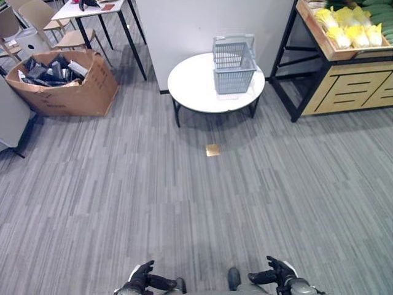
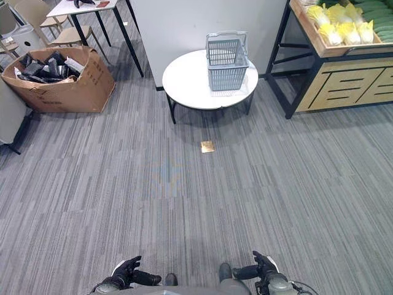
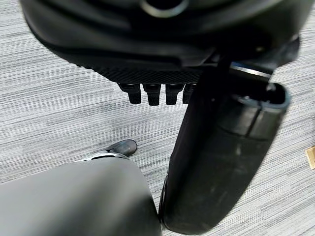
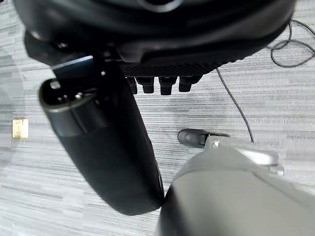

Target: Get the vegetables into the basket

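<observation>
Barely begun, by the look of it: nothing done yet, everything left to do.

Grey striped carpet floor (image 1: pixel 123 196): spreads wide between the robot and the work place, so calls first for a walk forward.

Wooden produce shelf with a black metal frame (image 1: pixel 344 92): stands at the far right, near the table but apart from it.

Round white table on dark legs (image 1: pixel 190 86): stands far ahead against the pale wall, carries the basket alone.

Grey plastic basket with slatted walls and a folding handle (image 1: pixel 234 67): sits upright on the right part of the table; looks empty, as far as can be told from here.

Yellow-green leafy vegetables (image 1: pixel 350 31): lie together in the wooden tray on top of the shelf, well apart from the basket. None moved across.

Left hand (image 1: pixel 142 275) and right hand (image 1: pixel 277 270): hang low at the near edge of the eye views, fingers loose and apart, holding nothing; over bare carpet in both wrist views.

Left to do, probably: approach the shelf, take each vegetable, carry it to the basket.
</observation>
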{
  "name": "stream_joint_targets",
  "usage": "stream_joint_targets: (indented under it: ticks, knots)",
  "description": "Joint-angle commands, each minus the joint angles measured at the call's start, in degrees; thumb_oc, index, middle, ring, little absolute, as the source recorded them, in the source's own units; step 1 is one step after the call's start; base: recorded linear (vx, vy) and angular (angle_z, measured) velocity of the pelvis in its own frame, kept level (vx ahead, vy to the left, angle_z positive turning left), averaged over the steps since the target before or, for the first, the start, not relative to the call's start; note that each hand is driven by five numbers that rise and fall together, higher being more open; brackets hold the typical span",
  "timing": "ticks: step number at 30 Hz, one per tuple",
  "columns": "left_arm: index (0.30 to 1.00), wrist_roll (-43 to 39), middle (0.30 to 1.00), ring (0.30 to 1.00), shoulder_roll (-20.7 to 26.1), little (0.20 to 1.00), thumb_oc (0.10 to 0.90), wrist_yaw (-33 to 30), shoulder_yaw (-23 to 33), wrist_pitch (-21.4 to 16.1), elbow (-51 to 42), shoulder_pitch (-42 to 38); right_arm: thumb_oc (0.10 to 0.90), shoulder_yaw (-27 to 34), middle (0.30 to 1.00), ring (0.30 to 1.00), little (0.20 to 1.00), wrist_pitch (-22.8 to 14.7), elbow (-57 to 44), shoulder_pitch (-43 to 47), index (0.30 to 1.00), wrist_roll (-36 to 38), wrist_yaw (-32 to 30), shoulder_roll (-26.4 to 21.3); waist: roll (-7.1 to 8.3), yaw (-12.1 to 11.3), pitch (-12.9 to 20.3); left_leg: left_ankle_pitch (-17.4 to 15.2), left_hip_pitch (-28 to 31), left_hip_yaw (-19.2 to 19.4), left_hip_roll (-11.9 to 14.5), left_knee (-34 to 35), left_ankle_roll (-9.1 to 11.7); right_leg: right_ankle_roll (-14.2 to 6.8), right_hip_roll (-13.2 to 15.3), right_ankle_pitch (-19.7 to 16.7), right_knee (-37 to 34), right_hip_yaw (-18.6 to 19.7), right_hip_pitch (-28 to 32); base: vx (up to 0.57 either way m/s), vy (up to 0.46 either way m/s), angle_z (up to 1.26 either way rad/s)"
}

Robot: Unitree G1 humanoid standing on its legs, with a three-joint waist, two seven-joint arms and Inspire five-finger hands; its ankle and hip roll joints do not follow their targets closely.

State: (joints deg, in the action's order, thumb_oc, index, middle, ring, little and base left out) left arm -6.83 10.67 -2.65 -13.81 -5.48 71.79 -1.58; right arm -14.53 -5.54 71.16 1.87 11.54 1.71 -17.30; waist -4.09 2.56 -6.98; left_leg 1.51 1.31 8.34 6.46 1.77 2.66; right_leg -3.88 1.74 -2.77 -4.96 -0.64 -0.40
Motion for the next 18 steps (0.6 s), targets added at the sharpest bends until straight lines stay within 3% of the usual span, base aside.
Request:
stream_joint_targets:
  ticks: [1,6,8,9,10,13,14,18]
  knots:
    - [1.000,1.2,1.000,1.000,3.1,1.000,0.900,-1.2,1.0,-0.1,2.7,-1.2,0.900,-2.3,1.000,1.000,1.000,-0.5,0.5,1.2,1.000,-1.7,-0.4,-1.7,3.46,1.0,-1.9,3.3,1.8,-1.4,2.6,2.1,4.4,-0.8,1.2,1.7,6.4,1.3,-1.2,0.03,-0.130,0.02]
    - [1.000,0.3,1.000,1.000,3.5,1.000,0.900,-1.4,1.3,-0.3,1.9,-1.6,0.900,-2.2,1.000,1.000,1.000,-0.7,0.8,1.1,1.000,-1.7,-0.3,-2.4,3.38,1.0,-3.6,4.3,-1.6,-3.1,3.9,-5.2,4.9,0.8,-0.3,3.1,8.9,1.2,-2.1,0.03,-0.149,0.01]
    - [1.000,-1.6,1.000,1.000,3.5,1.000,0.900,-1.5,1.8,-0.5,1.2,-2.1,0.900,-1.9,1.000,1.000,1.000,-0.8,0.9,0.7,1.000,-1.9,-0.4,-3.4,3.83,0.5,-5.0,6.0,-5.4,-6.9,1.8,-13.3,4.9,1.9,-0.4,3.6,9.2,0.8,-0.9,0.12,-0.209,0.23]
    - [1.000,-2.5,1.000,1.000,3.5,1.000,0.900,-1.6,1.8,-0.7,0.9,-2.2,0.900,-1.8,1.000,1.000,1.000,-0.8,1.1,0.6,1.000,-2.1,-0.6,-3.8,3.97,0.0,-5.4,6.4,-7.0,-8.7,0.3,-13.8,4.5,1.8,-0.2,3.7,9.4,1.1,-0.5,0.14,-0.090,0.33]
    - [1.000,-3.3,1.000,1.000,3.2,1.000,0.900,-1.3,1.8,-0.8,0.7,-2.1,0.900,-1.7,1.000,1.000,1.000,-0.8,1.2,0.5,1.000,-2.1,-0.7,-4.0,4.12,-0.2,-5.7,5.7,-9.0,-9.9,-1.1,-12.6,3.9,1.6,0.0,3.9,9.5,1.2,-0.2,0.16,-0.005,0.31]
    - [1.000,-3.5,1.000,1.000,2.8,1.000,0.900,-1.1,1.4,-1.0,0.8,-1.5,0.900,-1.6,1.000,1.000,1.000,-0.7,1.5,0.1,1.000,-2.6,-0.8,-4.1,4.51,-0.2,-5.4,5.3,-11.9,-8.5,-0.3,-9.6,3.3,1.2,0.8,4.9,9.4,1.8,1.1,0.18,0.061,0.07]
    - [1.000,-3.5,1.000,1.000,2.3,1.000,0.900,-1.0,1.1,-1.1,1.1,-1.0,0.900,-1.2,1.000,1.000,1.000,-0.7,1.5,-0.2,1.000,-2.4,-0.7,-4.2,3.74,-0.5,-5.1,8.5,-14.4,-7.3,1.4,-5.4,3.7,1.2,0.5,5.7,9.3,2.0,2.3,0.21,0.119,-0.12]
    - [1.000,-3.6,1.000,1.000,2.4,1.000,0.900,-0.8,1.6,-1.4,1.5,-0.6,0.900,0.2,1.000,1.000,1.000,-0.6,2.8,-0.3,1.000,-0.3,0.2,-3.5,2.91,-1.3,-4.7,11.2,-14.2,-7.7,1.8,-0.6,4.8,0.5,0.5,7.3,8.6,4.5,5.7,0.23,0.138,-0.31]
